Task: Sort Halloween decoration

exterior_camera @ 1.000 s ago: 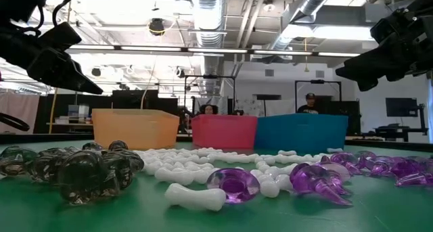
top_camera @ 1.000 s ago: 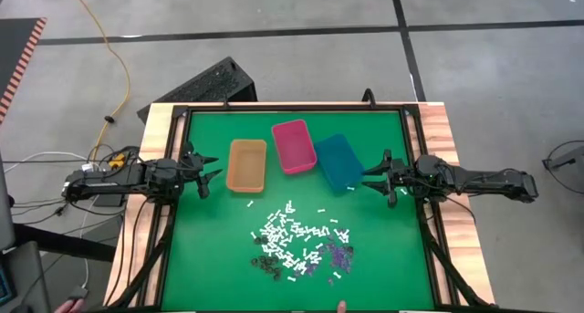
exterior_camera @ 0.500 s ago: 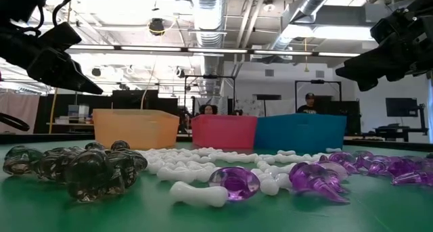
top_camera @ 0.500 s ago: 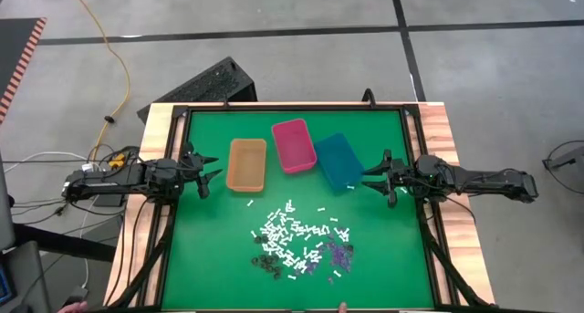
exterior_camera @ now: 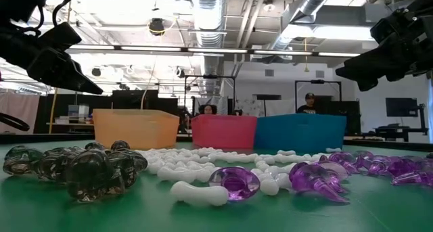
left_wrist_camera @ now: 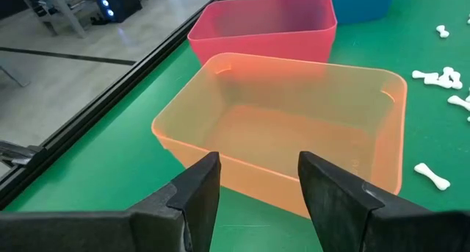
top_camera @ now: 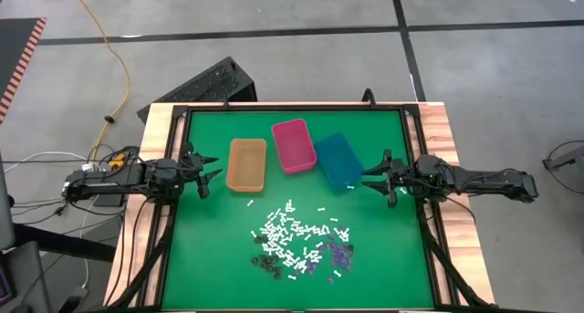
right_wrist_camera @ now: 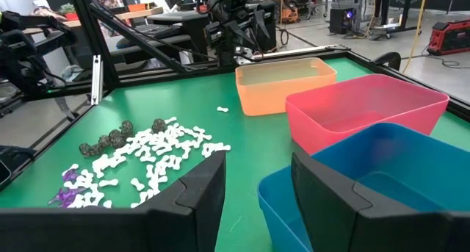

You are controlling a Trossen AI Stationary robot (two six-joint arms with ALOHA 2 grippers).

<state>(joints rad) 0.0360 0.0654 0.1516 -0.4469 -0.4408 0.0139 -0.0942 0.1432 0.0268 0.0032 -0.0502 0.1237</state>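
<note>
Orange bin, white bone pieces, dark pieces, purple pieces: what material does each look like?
Orange bin: thin translucent plastic, smooth; the green mat shows through its walls.
White bone pieces: opaque moulded plastic, slight sheen.
Dark pieces: smoky, semi-clear plastic, glossy highlights.
Purple pieces: translucent purple plastic, glossy.
All likely hard plastic; the pictures cannot show hardness.

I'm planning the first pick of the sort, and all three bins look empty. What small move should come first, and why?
Probably lower the open left end effector toward the stray white piece just in front of the orange bin. It lies apart from the heap, so the fingers could close on it alone. The right end effector waits by the teal bin.
</note>
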